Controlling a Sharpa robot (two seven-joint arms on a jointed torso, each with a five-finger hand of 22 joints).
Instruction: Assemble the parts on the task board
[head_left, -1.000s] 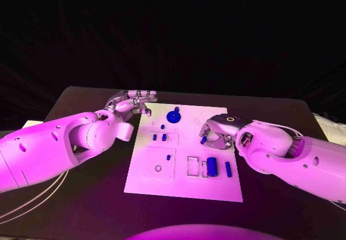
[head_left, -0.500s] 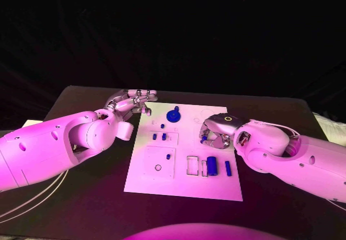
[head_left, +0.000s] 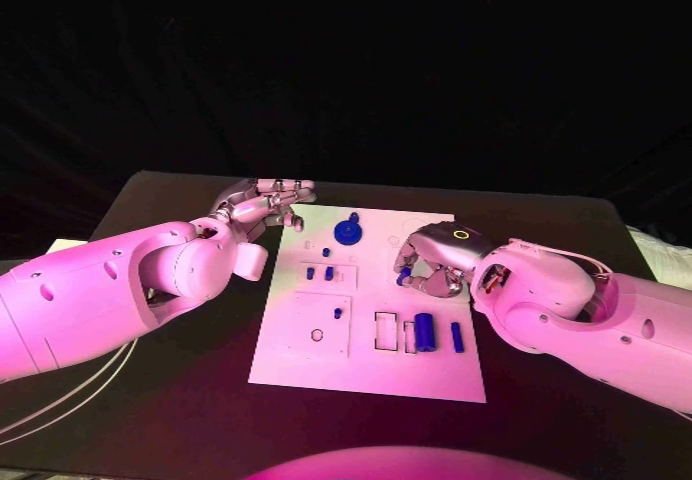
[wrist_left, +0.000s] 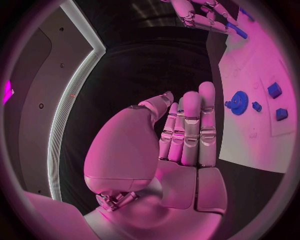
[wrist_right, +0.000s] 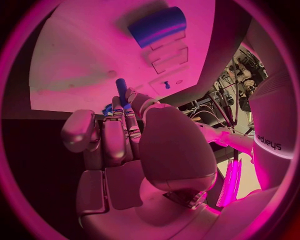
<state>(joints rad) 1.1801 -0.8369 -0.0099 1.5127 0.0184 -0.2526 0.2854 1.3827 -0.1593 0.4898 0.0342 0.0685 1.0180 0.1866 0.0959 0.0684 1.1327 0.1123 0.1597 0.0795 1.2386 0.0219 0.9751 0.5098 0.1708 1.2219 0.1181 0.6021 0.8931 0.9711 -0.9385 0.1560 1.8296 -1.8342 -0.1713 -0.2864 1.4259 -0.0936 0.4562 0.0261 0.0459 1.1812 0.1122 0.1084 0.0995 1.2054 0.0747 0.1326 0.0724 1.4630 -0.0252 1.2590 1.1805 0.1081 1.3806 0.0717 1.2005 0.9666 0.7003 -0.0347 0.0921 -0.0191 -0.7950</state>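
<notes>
Right hand right of centre in the head view, over the task board, pinching a small blue peg at the fingertips — not yet seated. Left hand at the board's upper-left corner, fingers straight and together, holding nothing. Judged early: blue gear mounted near the top, loose blue parts lying lower right — most assembly left.

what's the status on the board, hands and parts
Left hand open, fingers straight, off the task board's far left corner. Right hand over the board, pinching a small blue peg. Blue gear seated near the far edge. Nothing blocking.
</notes>
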